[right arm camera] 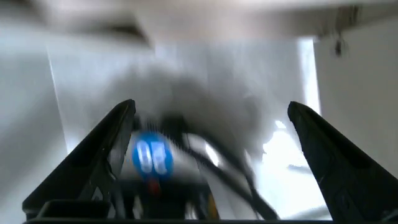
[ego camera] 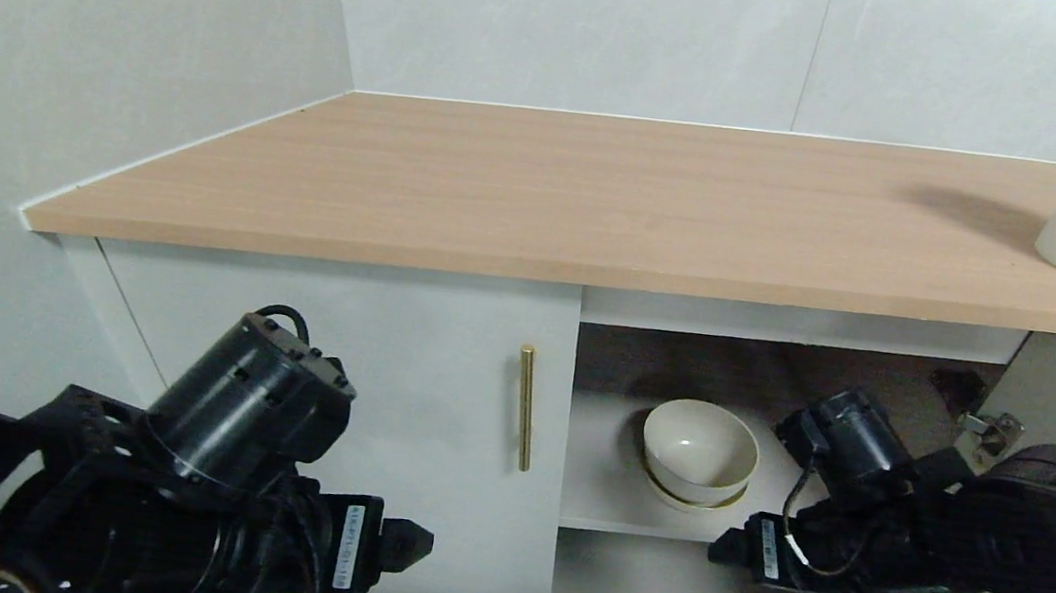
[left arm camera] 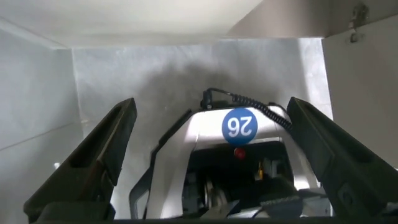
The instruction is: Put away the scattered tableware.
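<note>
Head view — a glossy, round cream bowl (ego camera: 699,452) is seen nested on a shallow plate (ego camera: 690,502).
Right gripper (right arm camera: 211,106), near the bowl, and left gripper (left arm camera: 211,106) are spread wide — nothing is gripped.

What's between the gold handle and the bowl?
In the head view, only the closed door's edge and bare shelf separate the gold handle from the bowl.

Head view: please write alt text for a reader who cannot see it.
A cream bowl sits on a plate on the shelf of an open white cabinet under a wooden countertop. The right arm is beside the shelf; the left arm is before the closed door.
</note>
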Controlling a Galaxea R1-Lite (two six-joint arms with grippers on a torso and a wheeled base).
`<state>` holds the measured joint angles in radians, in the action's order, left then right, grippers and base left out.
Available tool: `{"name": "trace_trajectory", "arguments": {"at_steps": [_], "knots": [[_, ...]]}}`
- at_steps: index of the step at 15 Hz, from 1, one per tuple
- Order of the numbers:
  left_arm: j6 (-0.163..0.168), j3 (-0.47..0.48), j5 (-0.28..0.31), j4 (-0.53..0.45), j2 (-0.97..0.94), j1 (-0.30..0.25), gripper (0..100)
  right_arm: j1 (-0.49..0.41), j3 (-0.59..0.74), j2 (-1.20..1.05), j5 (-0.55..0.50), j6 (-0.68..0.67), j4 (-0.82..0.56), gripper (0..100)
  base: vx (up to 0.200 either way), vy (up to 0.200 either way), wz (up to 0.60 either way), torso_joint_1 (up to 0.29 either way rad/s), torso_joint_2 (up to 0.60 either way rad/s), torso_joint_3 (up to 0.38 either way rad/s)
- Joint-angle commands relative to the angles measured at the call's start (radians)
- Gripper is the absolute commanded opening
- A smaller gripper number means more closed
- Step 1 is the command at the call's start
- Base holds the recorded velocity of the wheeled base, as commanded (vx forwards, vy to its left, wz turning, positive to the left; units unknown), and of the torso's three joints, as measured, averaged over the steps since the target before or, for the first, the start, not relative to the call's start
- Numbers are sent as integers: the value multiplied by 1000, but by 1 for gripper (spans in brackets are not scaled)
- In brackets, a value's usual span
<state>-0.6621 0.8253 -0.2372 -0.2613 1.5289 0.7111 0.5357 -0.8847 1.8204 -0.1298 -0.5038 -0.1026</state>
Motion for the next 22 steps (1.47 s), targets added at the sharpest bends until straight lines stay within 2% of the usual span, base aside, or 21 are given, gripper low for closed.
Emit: {"name": "trace_trajectory", "arguments": {"at_steps": [1,4,5,9,22], "knots": [[1,0,-1,-33,-79,-19,100,59,24,-231,38,19,-158,100,0,0,0,0,0,0],[6,-15,-1,-53,-118,-24,100,61,62,-293,62,18,-186,100,0,0,0,0,0,0],[16,-15,-1,-53,-121,-25,100,61,64,-296,62,18,-186,100,0,0,0,0,0,0],[18,-23,-1,-52,-110,-24,100,59,64,-296,53,18,-184,100,0,0,0,0,0,0],[16,-32,-5,-49,-66,-9,100,59,58,-297,41,25,-187,100,-200,0,0,3,2,1]]}}
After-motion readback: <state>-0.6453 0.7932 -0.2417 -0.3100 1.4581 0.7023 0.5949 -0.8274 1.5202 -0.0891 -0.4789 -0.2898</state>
